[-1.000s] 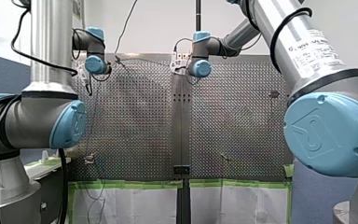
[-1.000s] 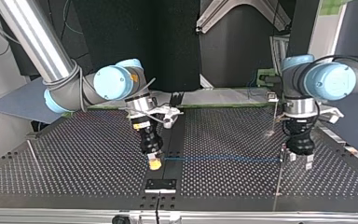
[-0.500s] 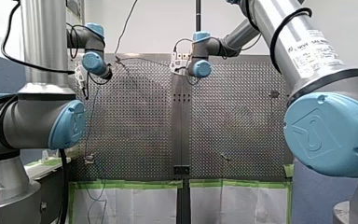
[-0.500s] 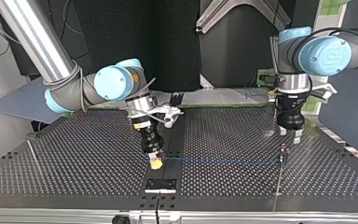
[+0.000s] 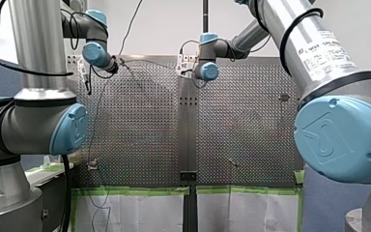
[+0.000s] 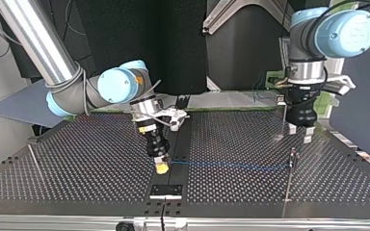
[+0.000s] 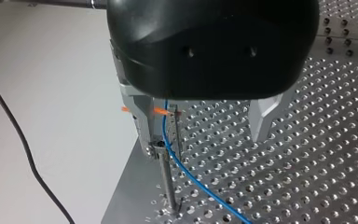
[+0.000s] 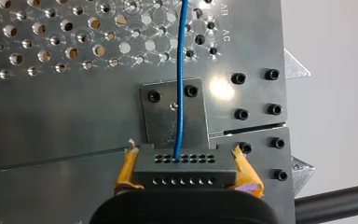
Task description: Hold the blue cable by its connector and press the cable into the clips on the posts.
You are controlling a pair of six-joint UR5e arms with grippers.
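Note:
In the top view my right gripper point(image 6: 161, 167) points down at the table's middle, yellow pads shut on a black connector point(image 8: 184, 166). The blue cable point(image 6: 231, 166) leaves the connector and runs level just above the table, toward that view's right, to a thin post point(image 6: 293, 156). In the left wrist view the blue cable point(image 7: 191, 179) passes through the clip on top of the post point(image 7: 167, 179), beside one metal finger point(image 7: 140, 123). My left gripper point(image 6: 301, 133) hangs open above and behind that post, holding nothing.
A small screwed-down plate point(image 8: 173, 114) lies under the cable ahead of the connector. A black bracket point(image 6: 166, 191) sits at the top view's near edge. Another thin post point(image 6: 285, 113) stands farther back, and another at the left.
My left arm has risen and drawn back from the post toward the table's far side in the top view, its gripper staying open. The right gripper and cable have barely moved.

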